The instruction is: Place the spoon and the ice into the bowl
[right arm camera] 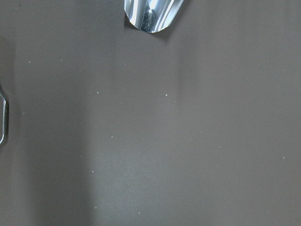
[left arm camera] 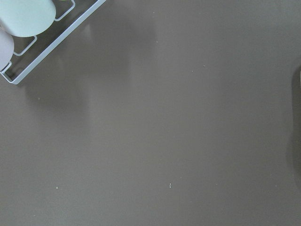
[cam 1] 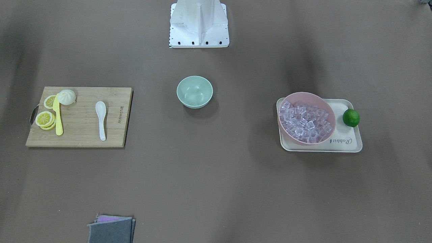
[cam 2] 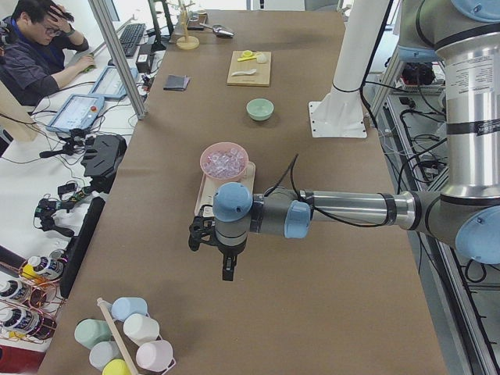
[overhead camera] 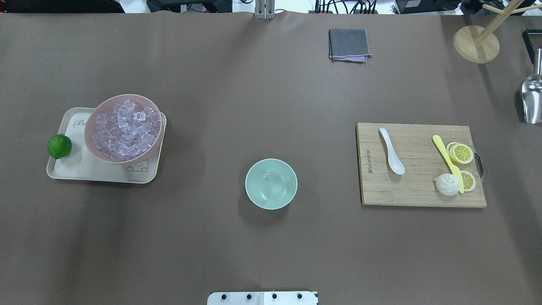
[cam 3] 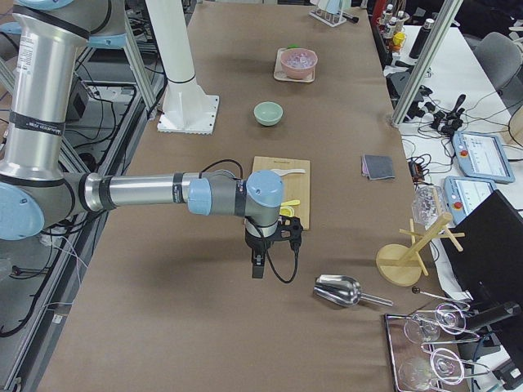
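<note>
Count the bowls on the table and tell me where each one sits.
2. The mint-green bowl stands alone mid-table, empty; the pink bowl, full of ice, sits on the cream tray beside the lime.

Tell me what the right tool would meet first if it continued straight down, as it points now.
The right tool would likely meet bare table, near the metal scoop.

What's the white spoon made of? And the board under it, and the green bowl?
The spoon looks like glazed ceramic or hard plastic, since it shines. The board seems bamboo or wood: striped grain shows. The bowl is probably matte plastic, dull and even.
</note>
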Controlling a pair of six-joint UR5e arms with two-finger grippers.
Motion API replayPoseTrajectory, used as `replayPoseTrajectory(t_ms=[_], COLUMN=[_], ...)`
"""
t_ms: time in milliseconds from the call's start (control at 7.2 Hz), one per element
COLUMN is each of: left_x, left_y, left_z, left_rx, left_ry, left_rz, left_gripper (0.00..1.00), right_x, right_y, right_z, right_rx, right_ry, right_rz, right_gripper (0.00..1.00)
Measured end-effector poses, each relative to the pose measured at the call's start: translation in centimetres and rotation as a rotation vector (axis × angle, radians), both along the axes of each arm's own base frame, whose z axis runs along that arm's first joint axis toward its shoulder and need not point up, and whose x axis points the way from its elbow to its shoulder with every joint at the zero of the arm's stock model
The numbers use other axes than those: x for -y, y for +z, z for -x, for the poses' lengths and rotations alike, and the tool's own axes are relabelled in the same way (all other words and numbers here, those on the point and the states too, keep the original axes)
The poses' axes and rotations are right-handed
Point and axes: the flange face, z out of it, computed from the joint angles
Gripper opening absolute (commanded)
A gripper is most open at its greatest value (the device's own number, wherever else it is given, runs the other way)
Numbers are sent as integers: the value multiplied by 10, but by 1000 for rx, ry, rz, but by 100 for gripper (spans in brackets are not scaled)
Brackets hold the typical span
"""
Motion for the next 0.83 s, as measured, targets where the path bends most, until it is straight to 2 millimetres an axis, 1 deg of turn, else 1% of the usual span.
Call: replayPoseTrajectory(t_ms=[278,833], left_x=[-2,-3], left_y=[1,-7], left_z=[-1,-1], left_rx=[0,-1], left_ry=[1,3], left_rz=[3,-17], left_gripper=[98,98], right_x=[0,3], right_y=[0,-4], right_z=[0,1], right_rx=[0,10], right_ry=[-1,-1], right_rz=[0,-15], right_gripper=[100,100])
